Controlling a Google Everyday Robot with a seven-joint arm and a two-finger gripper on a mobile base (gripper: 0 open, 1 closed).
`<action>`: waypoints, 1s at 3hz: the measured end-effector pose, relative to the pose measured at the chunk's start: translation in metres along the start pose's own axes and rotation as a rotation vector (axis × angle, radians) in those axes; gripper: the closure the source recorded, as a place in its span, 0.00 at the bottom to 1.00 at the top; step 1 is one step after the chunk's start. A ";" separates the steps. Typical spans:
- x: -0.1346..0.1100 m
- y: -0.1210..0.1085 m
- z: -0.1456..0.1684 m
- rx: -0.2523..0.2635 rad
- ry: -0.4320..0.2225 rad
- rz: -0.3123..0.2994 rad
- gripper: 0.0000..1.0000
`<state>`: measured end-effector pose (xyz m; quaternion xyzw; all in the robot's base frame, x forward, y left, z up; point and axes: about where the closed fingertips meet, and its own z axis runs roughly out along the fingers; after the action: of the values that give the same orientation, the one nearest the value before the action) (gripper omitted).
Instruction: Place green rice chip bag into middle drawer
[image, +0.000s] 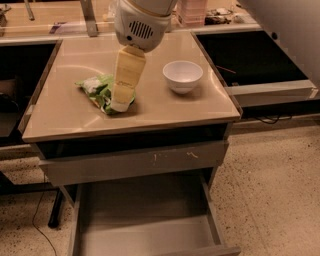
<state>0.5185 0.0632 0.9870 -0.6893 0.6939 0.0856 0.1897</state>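
The green rice chip bag (98, 90), crumpled bright green foil with white patches, lies on the beige counter top (150, 107), left of centre. My gripper (120, 104) hangs from the white arm housing (140, 22) and comes down over the bag's right end, with its pale finger (127, 75) covering part of the bag. The middle drawer (145, 220) is pulled out at the bottom of the view, wide, shallow and grey with a bare flat bottom. Above it is a grey drawer front with pale scratch marks (135, 162), nearly closed.
A white bowl (182, 76) stands on the counter to the right of my gripper. A metal post (89, 17) rises at the counter's back edge. Dark open bays (250, 52) flank the cabinet. Speckled floor (280, 195) lies to the right.
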 end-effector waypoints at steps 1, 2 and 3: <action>-0.017 -0.004 0.030 -0.046 -0.064 0.024 0.00; -0.031 -0.032 0.064 -0.075 -0.093 0.099 0.00; -0.040 -0.064 0.080 -0.065 -0.089 0.169 0.00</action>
<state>0.5929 0.1282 0.9388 -0.6297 0.7373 0.1540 0.1900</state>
